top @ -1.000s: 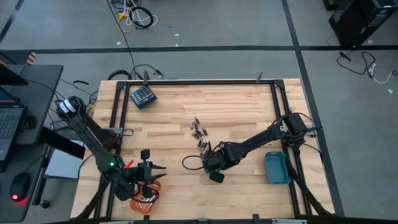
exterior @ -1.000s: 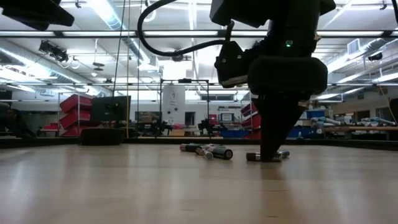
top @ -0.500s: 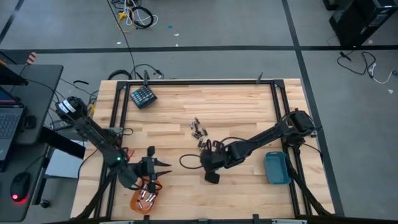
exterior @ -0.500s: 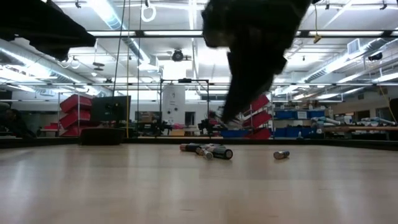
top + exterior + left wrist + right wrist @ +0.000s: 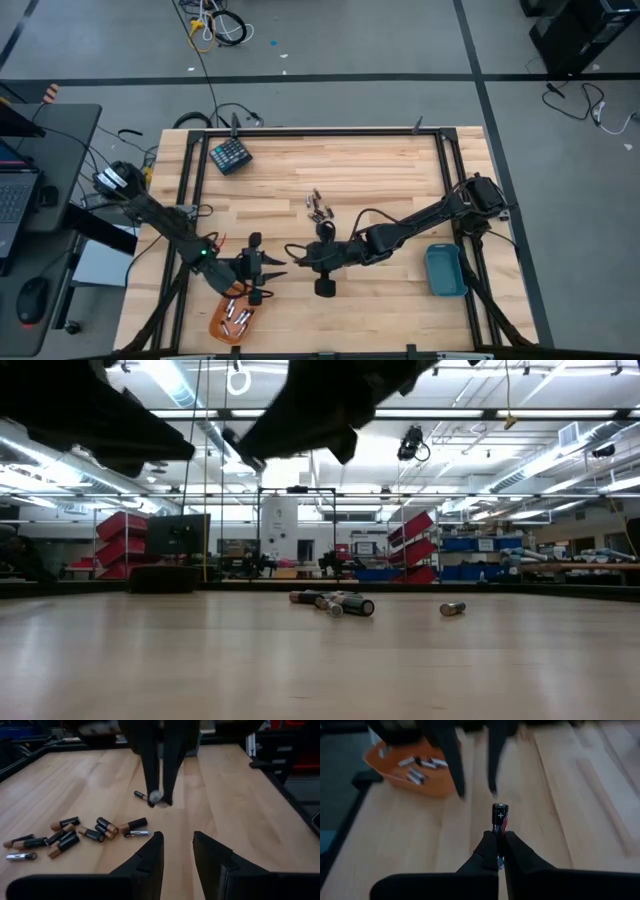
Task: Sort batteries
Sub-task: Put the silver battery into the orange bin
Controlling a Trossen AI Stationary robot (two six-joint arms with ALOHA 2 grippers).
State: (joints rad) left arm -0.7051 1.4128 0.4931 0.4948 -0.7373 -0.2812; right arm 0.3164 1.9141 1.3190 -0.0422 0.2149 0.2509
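Right claw pinched on a battery, lifted off the bench, now nearer the orange tray. Left claw half spread, empty, shifted away from that tray. Loose batteries beyond.

Loose batteries, dark with copper ends plus some silvery, lie flat scattered mid-table; one cell lies apart from the cluster. One black battery, plus end forward, pinched between right gripper's fingers. Several silvery ones in orange tray.
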